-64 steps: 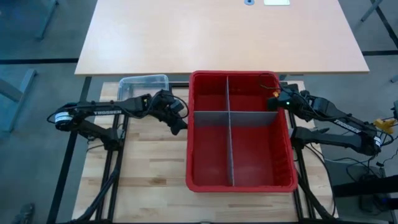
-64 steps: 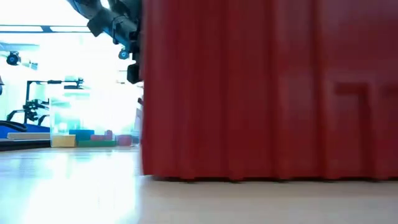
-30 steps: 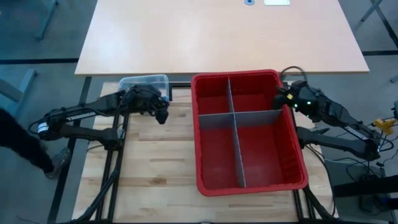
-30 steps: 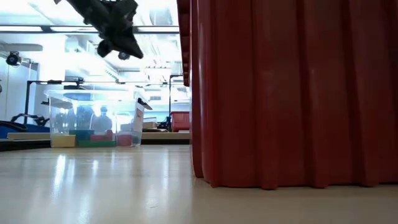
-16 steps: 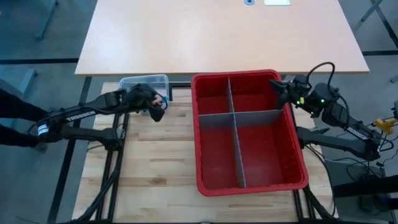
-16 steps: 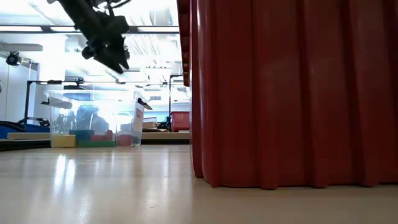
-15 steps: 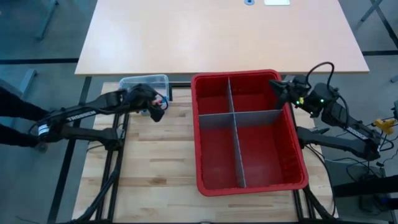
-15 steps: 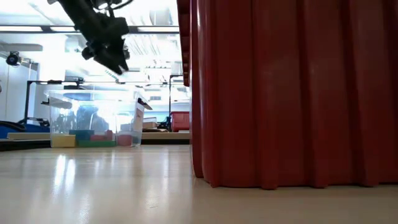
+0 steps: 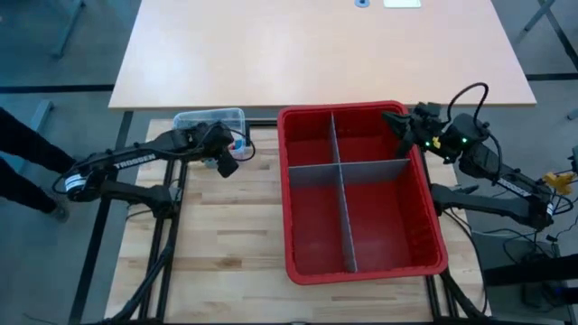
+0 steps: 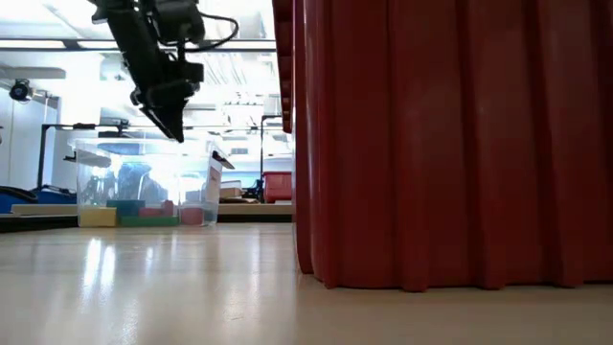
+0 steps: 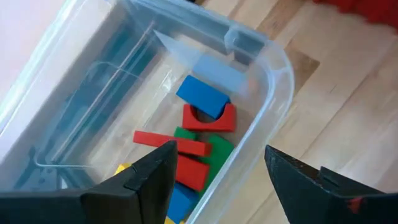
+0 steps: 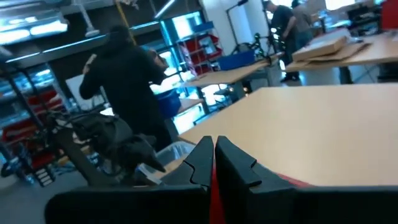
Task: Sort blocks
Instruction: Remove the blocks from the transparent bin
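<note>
The left gripper (image 11: pixel 214 171) hovers over the clear plastic tub (image 11: pixel 273 81), fingers spread and empty, apparently lining up a grip on the rim above the glossy blocks (image 11: pixel 199 140) inside. The right gripper (image 9: pixel 404 133), fingers closed on nothing, waits above the divided red bin (image 9: pixel 438 236), whose compartments show no blocks.

My high camera looks straight down on the whole bench (image 9: pixel 208 262), with the red bin (image 9: pixel 361 262) just right of centre and the clear tub (image 9: pixel 209 118) toward ten o'clock. My low camera sits at bench height, looking level across it, so close that the bin's wall (image 10: pixel 450 144) fills its right half, with the tub (image 10: pixel 144 182) farther back. The left wrist camera peers closely down into that tub (image 11: pixel 267 81); the right wrist camera looks level over the bin's rim into the room.
</note>
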Controlling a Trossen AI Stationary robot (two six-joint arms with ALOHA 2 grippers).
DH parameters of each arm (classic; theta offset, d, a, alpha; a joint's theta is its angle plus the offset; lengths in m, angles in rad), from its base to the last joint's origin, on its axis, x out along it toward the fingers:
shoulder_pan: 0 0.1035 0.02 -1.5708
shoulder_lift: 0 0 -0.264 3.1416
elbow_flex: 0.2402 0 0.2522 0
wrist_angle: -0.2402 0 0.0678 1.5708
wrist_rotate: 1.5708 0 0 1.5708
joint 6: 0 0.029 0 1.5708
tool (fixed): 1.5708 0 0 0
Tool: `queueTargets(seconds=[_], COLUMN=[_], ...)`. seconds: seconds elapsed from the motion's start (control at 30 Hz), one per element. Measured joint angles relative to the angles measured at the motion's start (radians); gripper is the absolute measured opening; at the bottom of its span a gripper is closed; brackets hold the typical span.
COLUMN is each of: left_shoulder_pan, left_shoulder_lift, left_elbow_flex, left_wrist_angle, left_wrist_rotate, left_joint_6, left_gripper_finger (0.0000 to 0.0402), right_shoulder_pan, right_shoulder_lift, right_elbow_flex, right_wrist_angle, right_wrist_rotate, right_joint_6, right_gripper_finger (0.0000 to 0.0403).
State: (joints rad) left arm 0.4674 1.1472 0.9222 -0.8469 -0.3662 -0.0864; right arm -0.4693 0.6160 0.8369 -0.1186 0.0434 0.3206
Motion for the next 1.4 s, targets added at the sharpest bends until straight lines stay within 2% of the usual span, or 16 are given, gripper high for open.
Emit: queueTargets(seconds=[0.13,0.33,0.6,0.83,1.03,1.17,1.4], left_shoulder_pan=[0.013,0.013,0.017,0.013,-0.016,-0.042,-0.130], left_shoulder_lift=[0.035,0.087,0.191,0.280,0.259,0.199,0.117], left_elbow_flex=[0.000,0.000,0.000,0.003,0.000,-0.002,-0.002], left_wrist_angle=[0.009,0.008,0.017,0.090,0.114,0.139,0.275], left_wrist_rotate=[-0.011,0.016,0.026,0.251,0.283,0.343,0.494], left_joint_6=[0.025,0.064,0.064,0.041,-0.040,-0.092,-0.213], left_gripper_finger=[0.0223,0.0221,0.0197,0.0126,0.0064,0.0058,0.0065], right_shoulder_pan=[0.000,0.000,0.000,0.000,-0.001,-0.001,-0.001], right_shoulder_lift=[0.046,0.093,0.101,0.101,0.101,0.106,0.120], right_elbow_flex=[0.040,0.075,0.076,0.076,0.076,0.077,0.077], right_wrist_angle=[-0.004,-0.028,-0.029,-0.029,-0.033,-0.033,-0.031], right_wrist_rotate=[-0.007,-0.018,-0.018,-0.018,-0.016,-0.014,0.012], right_joint_6=[-0.035,-0.051,-0.053,-0.059,-0.063,-0.074,-0.098], right_gripper_finger=[0.0009,0.0046,0.0090,0.0108,0.0114,0.0112,0.0107])
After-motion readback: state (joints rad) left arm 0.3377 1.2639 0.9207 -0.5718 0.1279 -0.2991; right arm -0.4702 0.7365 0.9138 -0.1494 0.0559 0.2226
